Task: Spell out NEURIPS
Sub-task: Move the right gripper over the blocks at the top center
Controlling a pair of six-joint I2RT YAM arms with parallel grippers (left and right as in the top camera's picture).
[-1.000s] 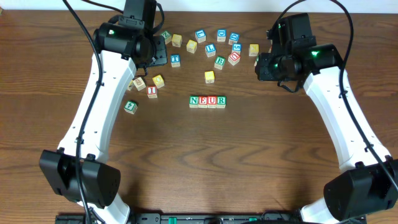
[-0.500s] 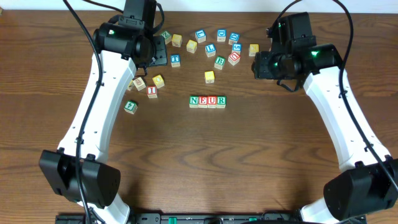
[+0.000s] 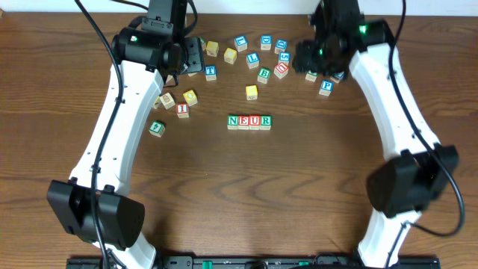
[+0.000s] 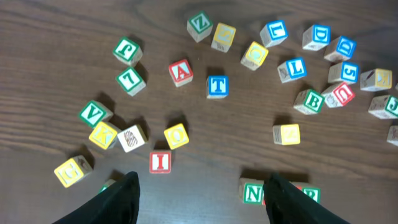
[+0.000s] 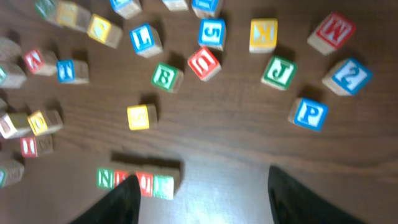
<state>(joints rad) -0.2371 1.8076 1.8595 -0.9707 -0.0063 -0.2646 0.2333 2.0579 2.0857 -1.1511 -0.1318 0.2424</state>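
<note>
Reading NEUR: cube row (image 3: 249,121), coloured faces, pale letters.

You are looking down on a dark brown wooden table (image 3: 314,194) with a fine grain that runs from side to side. It fills nearly the whole overhead view. Along its far edge you can see a narrow pale strip (image 3: 254,6); whether that is wall or floor you cannot tell. The light falls evenly from above and leaves only short, soft shadows on the wood. In the right wrist view you get a pale sheen (image 5: 211,180) where the tabletop reflects the light.
</note>
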